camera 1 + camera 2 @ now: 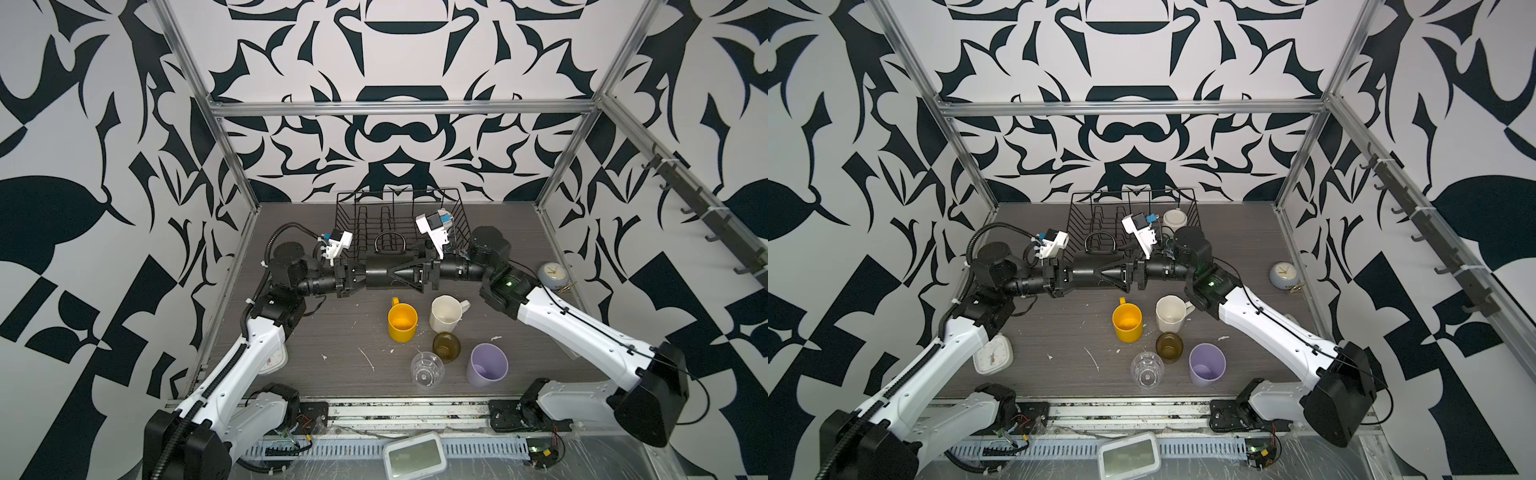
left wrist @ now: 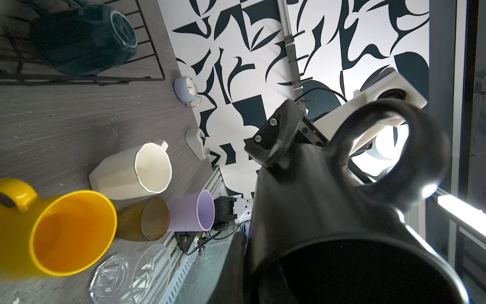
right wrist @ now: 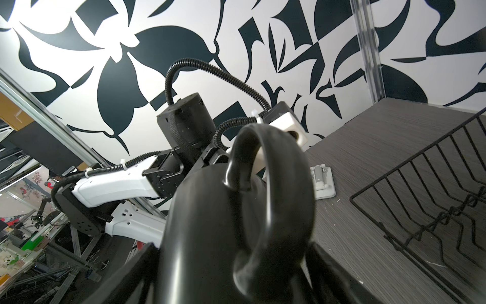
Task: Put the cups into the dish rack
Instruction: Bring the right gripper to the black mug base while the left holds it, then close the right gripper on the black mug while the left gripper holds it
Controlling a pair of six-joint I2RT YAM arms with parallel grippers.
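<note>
A black mug [image 1: 380, 272] hangs on its side in front of the dish rack [image 1: 361, 216], handle up, between both grippers. My left gripper [image 1: 357, 279] is shut on its rim, the mouth facing the left wrist camera [image 2: 328, 210]. My right gripper [image 1: 392, 272] stands open astride its base end [image 3: 223, 223], fingers close to both sides. A teal mug [image 2: 84, 39] and a white mug [image 1: 1174, 218] sit in the rack. On the table stand a yellow mug [image 1: 402, 322], a faceted white mug [image 1: 446, 313], an amber glass [image 1: 446, 347], a clear glass [image 1: 426, 369] and a lilac tumbler [image 1: 487, 365].
A round pale-blue clock [image 1: 550, 274] sits by the right wall. A white square clock [image 1: 992, 353] lies under the left arm. A white framed screen [image 1: 413, 457] lies on the front ledge. Metal frame posts stand at the table's back corners.
</note>
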